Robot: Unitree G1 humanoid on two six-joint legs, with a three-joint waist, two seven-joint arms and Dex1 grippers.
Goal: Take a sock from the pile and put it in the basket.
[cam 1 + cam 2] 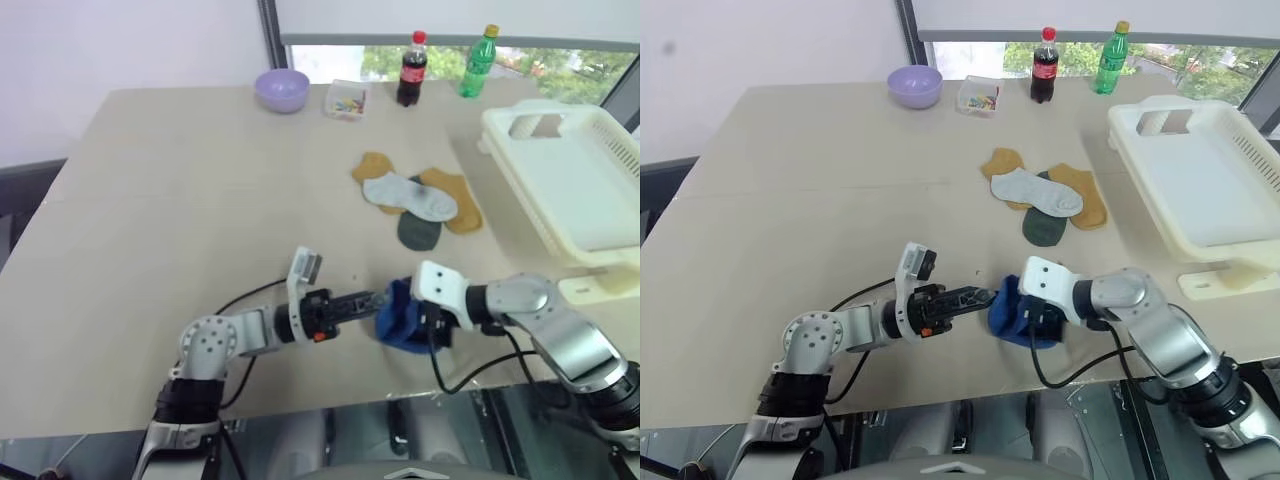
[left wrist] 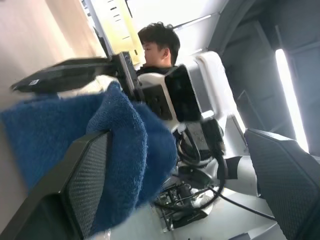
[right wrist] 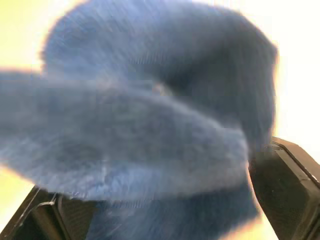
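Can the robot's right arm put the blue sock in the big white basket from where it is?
Probably yes. The right gripper has the blue sock bunched between its open fingers, and the basket sits on that same side, with bare table between.

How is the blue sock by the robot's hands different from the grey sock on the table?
The blue sock is bunched up between the two end effectors near the table's front edge; the grey sock lies flat and spread out. The blue sock is away from the pile; the grey sock rests on top of it, over the mustard-yellow socks. Both are soft fabric socks outside the basket.
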